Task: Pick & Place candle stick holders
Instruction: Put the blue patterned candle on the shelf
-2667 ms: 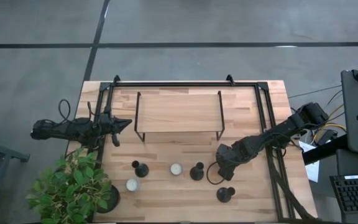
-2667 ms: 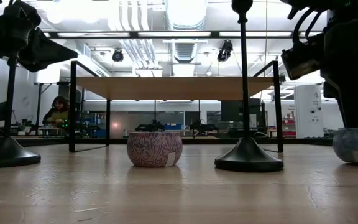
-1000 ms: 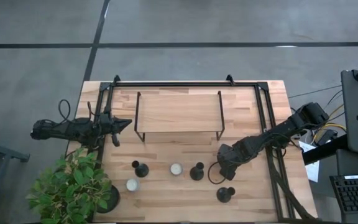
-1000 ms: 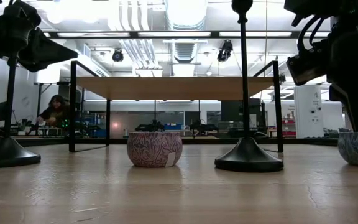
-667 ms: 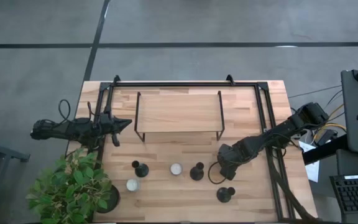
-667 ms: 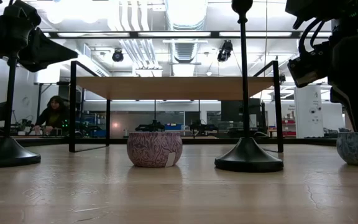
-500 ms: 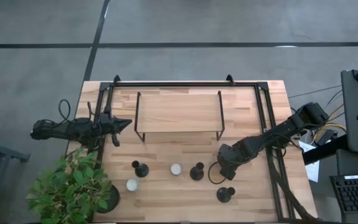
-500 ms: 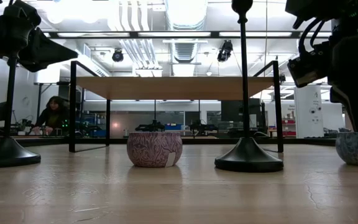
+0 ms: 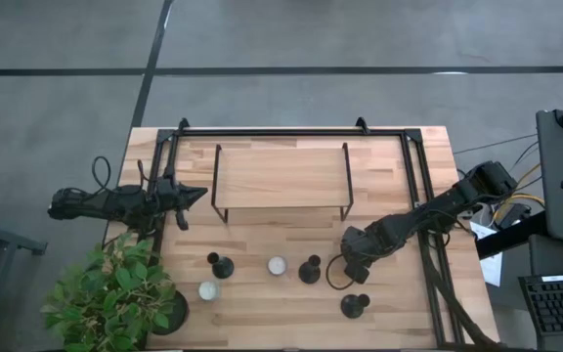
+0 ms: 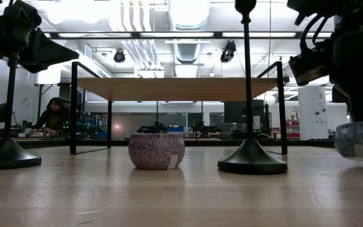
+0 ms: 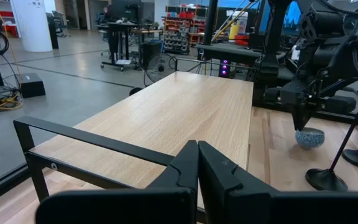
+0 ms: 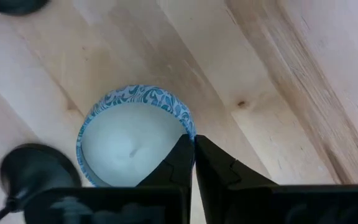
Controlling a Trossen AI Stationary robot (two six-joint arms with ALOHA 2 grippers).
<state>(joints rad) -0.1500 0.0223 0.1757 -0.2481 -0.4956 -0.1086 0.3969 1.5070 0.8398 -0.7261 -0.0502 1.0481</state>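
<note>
My right gripper [image 9: 348,266] is shut on a low round cup with a blue pattern [image 12: 135,140], which also shows in the low view [image 10: 359,140] and the left wrist view [image 11: 309,137]. The gripper hides the cup in the high view. Two more whitish cups [image 9: 277,265] [image 9: 207,290] and three black stemmed holders [image 9: 221,265] [image 9: 309,270] [image 9: 354,305] stand on their bases on the table. My left gripper [image 9: 195,195] is shut and empty, held above the table's left side. My right gripper pinches the cup's rim [image 12: 190,132] on one side, one finger over the cup's inside and one outside the wall. The fingers come from above, pointing down. The cup hangs upright below them, its bottom [image 10: 358,157] a little clear of the table.
A wooden shelf on black legs [image 9: 280,177] stands at the table's far middle inside a black frame [image 9: 413,196]. A leafy plant [image 9: 110,293] in a black pot [image 9: 172,313] stands at the near left corner. A person sits in the room far behind [image 10: 52,116].
My right gripper has gone up a little with the blue-patterned cup. The cup stood on the table a second ago and now hangs upright, just clear of it.
</note>
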